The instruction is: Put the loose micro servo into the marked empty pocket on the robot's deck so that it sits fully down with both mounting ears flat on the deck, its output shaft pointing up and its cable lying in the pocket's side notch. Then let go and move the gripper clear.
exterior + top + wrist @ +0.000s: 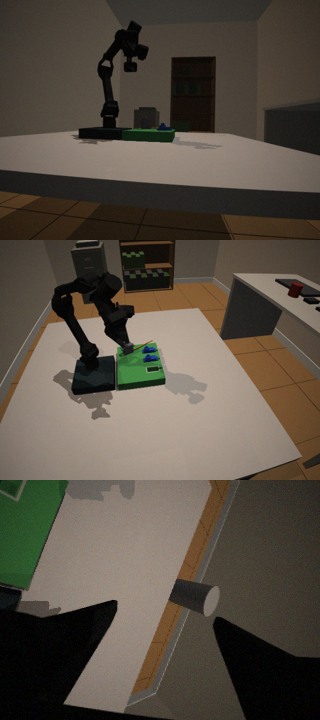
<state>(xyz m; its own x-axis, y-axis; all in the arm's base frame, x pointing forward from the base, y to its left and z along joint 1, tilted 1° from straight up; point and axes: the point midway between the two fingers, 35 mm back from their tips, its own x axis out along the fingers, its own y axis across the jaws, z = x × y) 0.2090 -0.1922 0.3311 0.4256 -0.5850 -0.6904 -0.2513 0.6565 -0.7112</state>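
We've got a bright green deck (134, 371) on a pale grey-white worktop (180, 407), and beside it a dark teal-black base (94, 378). We see two blue servos (149, 353), a grey servo (127, 348) with an orange cable (143, 344), and a white-outlined pocket (152, 369). The hand (165, 625) is black. Orange floor tiles (279, 361), a red cylinder (295, 289).

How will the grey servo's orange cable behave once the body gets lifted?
The cable is thin and juts out past the servo, so it probably trails and flexes. The boxy body looks stiff and likely light. The open gripper hangs high above it.
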